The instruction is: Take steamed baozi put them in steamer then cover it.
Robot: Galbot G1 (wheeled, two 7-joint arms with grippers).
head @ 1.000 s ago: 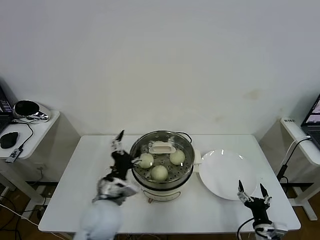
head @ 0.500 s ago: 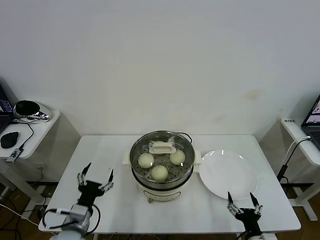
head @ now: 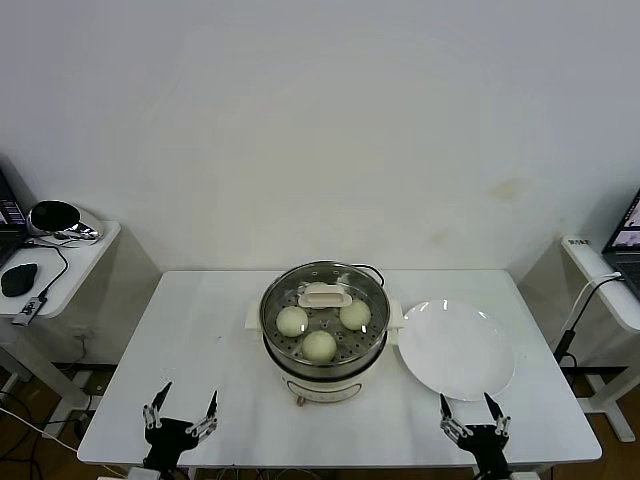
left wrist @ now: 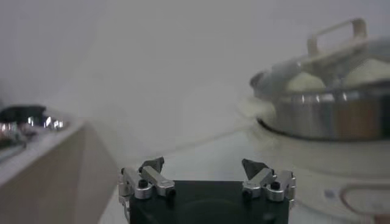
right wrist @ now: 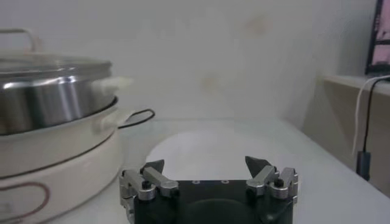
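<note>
Covered steamer sitting mid-surface, both arms parking at the near edge.

The steamer (head: 324, 335) is standing at the middle of the white surface (head: 210, 330) with the cover (head: 325, 300) lying on top; three steamed baozi (head: 319, 345) are showing through the glass. A white plate (head: 456, 350) is lying just right of it. The left end effector (head: 181, 425) is hanging at the near left edge and the right end effector (head: 473, 427) at the near right edge, each spreading its fingers wide and gripping nothing.
</note>
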